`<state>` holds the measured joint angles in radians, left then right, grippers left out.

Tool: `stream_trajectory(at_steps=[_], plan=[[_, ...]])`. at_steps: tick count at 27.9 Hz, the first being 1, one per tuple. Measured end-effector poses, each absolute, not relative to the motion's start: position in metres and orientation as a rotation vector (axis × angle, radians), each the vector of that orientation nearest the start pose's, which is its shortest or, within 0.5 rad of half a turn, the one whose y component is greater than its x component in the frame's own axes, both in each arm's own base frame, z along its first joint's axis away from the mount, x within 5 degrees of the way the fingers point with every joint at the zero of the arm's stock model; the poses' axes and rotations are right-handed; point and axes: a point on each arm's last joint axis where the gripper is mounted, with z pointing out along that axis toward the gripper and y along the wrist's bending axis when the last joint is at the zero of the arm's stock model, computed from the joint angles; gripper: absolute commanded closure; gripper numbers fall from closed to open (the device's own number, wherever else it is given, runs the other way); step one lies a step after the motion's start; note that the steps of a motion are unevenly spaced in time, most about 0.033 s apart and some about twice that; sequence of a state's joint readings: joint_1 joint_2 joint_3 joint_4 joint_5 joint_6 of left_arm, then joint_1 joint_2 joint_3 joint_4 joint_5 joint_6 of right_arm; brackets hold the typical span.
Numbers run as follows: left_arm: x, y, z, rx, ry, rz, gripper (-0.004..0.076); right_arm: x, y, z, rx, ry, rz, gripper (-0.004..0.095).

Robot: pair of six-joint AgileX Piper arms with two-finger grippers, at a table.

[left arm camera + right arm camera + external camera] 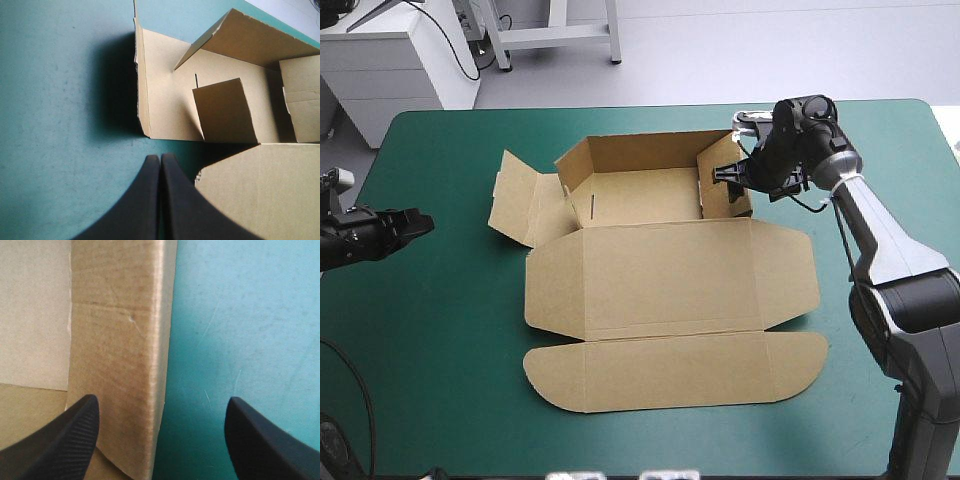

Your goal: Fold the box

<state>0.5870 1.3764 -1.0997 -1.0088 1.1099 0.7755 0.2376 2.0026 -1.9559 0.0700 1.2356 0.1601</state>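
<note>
High view shows the brown box (pixel 670 290) lying in the middle of the counter (pixel 440 380), partly built. Its back wall (pixel 640 150) stands upright toward the counter's far edge, and the right side wall (pixel 720 185) is raised too. On the left a side flap (pixel 520 200) splays outward over the teal-green cover toward the counter's left edge. The broad lid panel (pixel 680 275) lies flat toward the near edge and ends in a rounded flap (pixel 670 375). The right fingers (pixel 725 172) are at the raised right side wall, near the far right corner of the box. In the right wrist view they are spread wide with the wall's upright edge between them: one finger on the box's inner side, the other over bare teal-green cover, and neither is seen touching the board. The left fingers (pixel 405 225) hover near the counter's left edge, well apart from the box. In the left wrist view they are pressed together into one pointed arch, holding nothing. Ahead of them lie the splayed left flap and the open inside of the box, with a corner of the flat lid just beside them.
</note>
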Motion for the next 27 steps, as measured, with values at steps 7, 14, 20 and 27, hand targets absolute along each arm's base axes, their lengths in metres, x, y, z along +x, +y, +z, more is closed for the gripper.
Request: stream_trajectory(at_steps=[7,14,20,27], plan=[[0.259,0.089,0.332,-0.184,2.242,-0.718,0.0732,0.434,0.117,0.301,-0.049,2.727,0.315,0.0251],[0.259,0.089,0.332,-0.184,2.242,-0.718,0.0732,0.441,0.121,0.276,-0.049,2.800,0.321,0.0252],[0.259,0.089,0.332,-0.181,2.242,-0.717,0.0732,0.442,0.121,0.268,-0.061,2.836,0.308,0.0488],[0.258,0.089,0.331,-0.173,2.253,-0.715,0.0732,0.440,0.118,0.273,-0.210,2.843,0.252,0.0921]])
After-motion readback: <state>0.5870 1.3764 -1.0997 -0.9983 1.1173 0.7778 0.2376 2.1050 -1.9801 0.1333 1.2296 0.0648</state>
